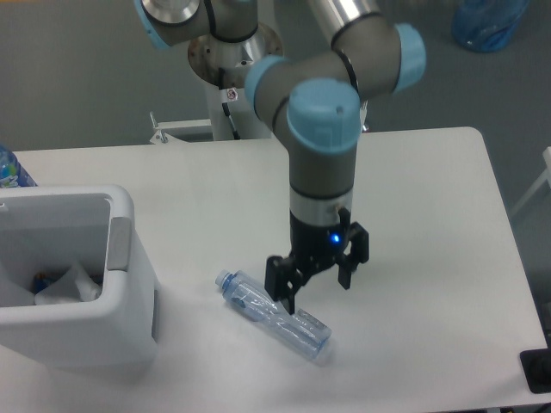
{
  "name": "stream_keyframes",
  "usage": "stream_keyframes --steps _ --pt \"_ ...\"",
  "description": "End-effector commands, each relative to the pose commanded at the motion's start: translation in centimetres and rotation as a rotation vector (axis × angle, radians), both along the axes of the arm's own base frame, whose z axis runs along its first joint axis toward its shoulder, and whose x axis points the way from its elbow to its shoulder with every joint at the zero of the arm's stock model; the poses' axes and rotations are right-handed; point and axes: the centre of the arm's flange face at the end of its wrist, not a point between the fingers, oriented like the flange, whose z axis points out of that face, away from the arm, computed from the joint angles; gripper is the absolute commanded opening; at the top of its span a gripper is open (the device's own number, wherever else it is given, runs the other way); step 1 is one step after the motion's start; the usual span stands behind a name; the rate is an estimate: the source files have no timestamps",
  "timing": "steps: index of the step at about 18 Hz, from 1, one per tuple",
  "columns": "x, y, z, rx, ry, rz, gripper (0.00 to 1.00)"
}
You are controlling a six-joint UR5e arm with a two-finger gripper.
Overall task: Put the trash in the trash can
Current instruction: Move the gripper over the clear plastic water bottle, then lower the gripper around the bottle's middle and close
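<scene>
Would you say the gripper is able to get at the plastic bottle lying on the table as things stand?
Probably yes. The gripper hangs open right over the plastic bottle, which lies alone on the bare table, and the trash can stands well off to the side.

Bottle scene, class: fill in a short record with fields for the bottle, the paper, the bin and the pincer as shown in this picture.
bottle: lying on its side on the table, cap end toward the bin
paper: white wad inside the bin
bin: white, at the table's left edge
pincer: open, well above the bottle's base-end half, holding nothing
task left: bottle not yet in the bin
</scene>
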Motion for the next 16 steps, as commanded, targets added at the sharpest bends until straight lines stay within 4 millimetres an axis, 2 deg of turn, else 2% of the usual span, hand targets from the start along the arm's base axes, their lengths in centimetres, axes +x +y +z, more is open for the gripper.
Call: stream_keyframes --steps 5,9,12,14,16 --pt "-1.1 0.9 -5.1 -0.049 -0.052 0.023 1.00" --pt "-1.4 1.0 -6.7 -0.083 -0.053 0.036 1.00" --pt "-1.7 1.2 -9.2 -0.110 -0.076 0.036 1.00" --pt "-1.5 1.2 -9.5 -0.114 -0.081 0.034 1.00" --pt "-1.5 1.1 -10.7 -0.130 -0.092 0.035 1.00"
